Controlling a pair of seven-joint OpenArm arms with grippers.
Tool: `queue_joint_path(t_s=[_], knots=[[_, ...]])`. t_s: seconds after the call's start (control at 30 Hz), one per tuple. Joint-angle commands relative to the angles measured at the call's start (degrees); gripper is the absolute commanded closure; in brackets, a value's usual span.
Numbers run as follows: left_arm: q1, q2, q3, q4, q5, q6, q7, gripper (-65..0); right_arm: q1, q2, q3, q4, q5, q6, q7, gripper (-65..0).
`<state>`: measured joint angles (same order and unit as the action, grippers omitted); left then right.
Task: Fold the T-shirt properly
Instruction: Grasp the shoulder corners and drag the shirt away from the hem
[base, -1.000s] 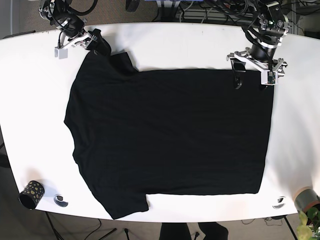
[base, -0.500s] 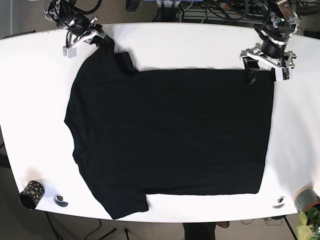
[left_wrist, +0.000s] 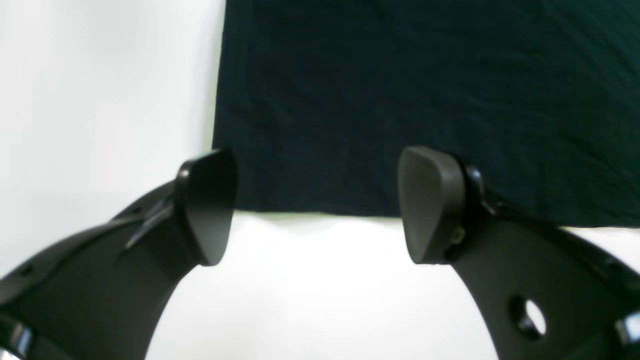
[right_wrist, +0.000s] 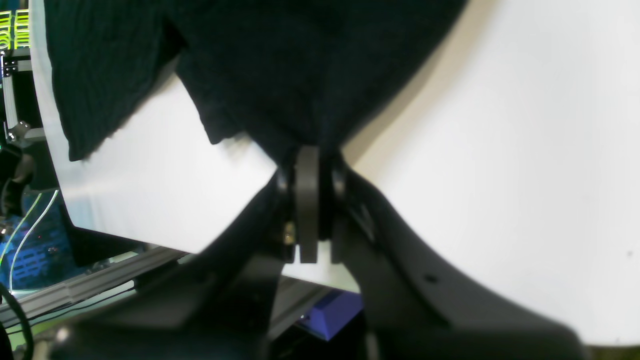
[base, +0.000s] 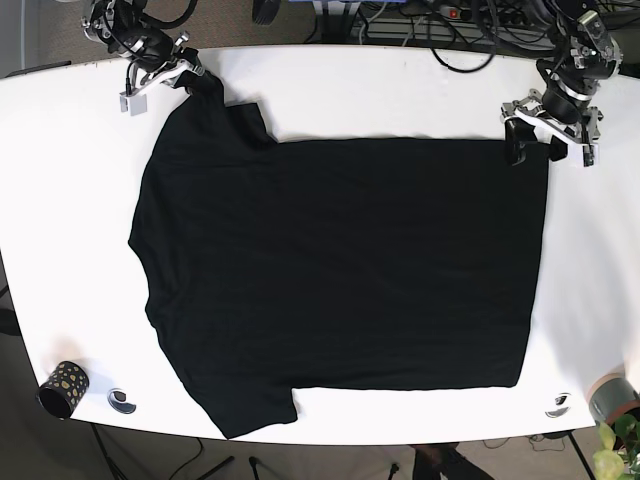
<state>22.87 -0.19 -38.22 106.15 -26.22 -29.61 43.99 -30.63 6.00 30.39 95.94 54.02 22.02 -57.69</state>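
A black T-shirt (base: 340, 270) lies spread flat on the white table (base: 400, 90), its collar end toward the left of the base view. My right gripper (base: 196, 82) is at the far left corner, shut on the upper sleeve; in the right wrist view the fingers (right_wrist: 308, 165) pinch a bunch of the black cloth (right_wrist: 280, 60). My left gripper (base: 537, 150) stands open at the shirt's far right hem corner. In the left wrist view the gripper (left_wrist: 320, 207) straddles the hem edge of the T-shirt (left_wrist: 410, 100) with nothing held.
A black patterned cup (base: 62, 388) and a small round object (base: 122, 401) sit at the near left edge. Another small object (base: 558, 404), a grey pot (base: 612, 393) and a plant (base: 615, 447) are at the near right. Cables (base: 440, 22) run behind the table.
My left gripper has moved right along the far hem to the shirt's corner, staying open. My right gripper has shifted slightly and closed on the sleeve.
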Motion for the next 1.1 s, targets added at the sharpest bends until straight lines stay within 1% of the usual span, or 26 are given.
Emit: queue_joint_path(t_s=[0.0, 0.1, 0.2, 0.33, 0.6, 0.7, 0.73, 0.8, 0.9, 1.07], knots=[[0.12, -0.39, -1.48, -1.4, -0.9, -0.42, -1.13, -47.1, -0.53, 0.46, 0.25, 0.72, -0.35, -0.26, -0.37, 0.0], [-0.5, -0.39, -3.59, -4.13, -1.08, -0.5, -1.13, -47.1, -0.44, 0.55, 0.25, 0.72, -0.35, -0.26, -0.37, 0.0], [-1.55, -0.83, -4.29, -7.38, -1.08, -0.77, -1.13, -47.1, -0.27, 0.55, 0.25, 0.72, -0.35, -0.26, -0.37, 0.0], [-2.52, -2.23, -4.64, -11.69, -1.08, -3.23, -1.13, -46.9, -0.18, 0.55, 0.25, 0.72, -0.35, -0.26, -0.37, 0.0], [-4.54, -2.41, -4.2, -15.2, -1.08, -3.32, -1.04, -46.5, 0.0, 0.55, 0.25, 0.72, -0.35, -0.26, -0.37, 0.0], [-6.3, -2.41, -3.59, -16.26, -0.82, -3.32, -0.51, -39.6, 0.0, 0.55, 0.25, 0.72, -0.35, -0.26, -0.37, 0.0], [-6.65, -2.41, -3.5, -16.79, -0.82, -3.32, 0.1, -37.2, 0.0, 0.55, 0.25, 0.72, -0.35, -0.26, -0.37, 0.0], [-7.71, -2.85, -3.23, -18.63, -0.9, -3.41, 2.39, -30.0, 0.08, 0.55, 0.25, 0.72, -0.35, -0.26, -0.37, 0.0], [-8.76, -4.17, -3.06, -20.48, -1.08, -3.41, 3.88, -23.1, 0.08, 0.55, 0.25, 0.72, -0.35, -0.26, -0.37, 0.0], [-9.64, -4.34, -3.06, -21.62, -1.08, -3.41, 3.62, -11.3, 0.08, 0.55, 0.25, 0.81, -0.35, -0.26, -0.37, 0.0]])
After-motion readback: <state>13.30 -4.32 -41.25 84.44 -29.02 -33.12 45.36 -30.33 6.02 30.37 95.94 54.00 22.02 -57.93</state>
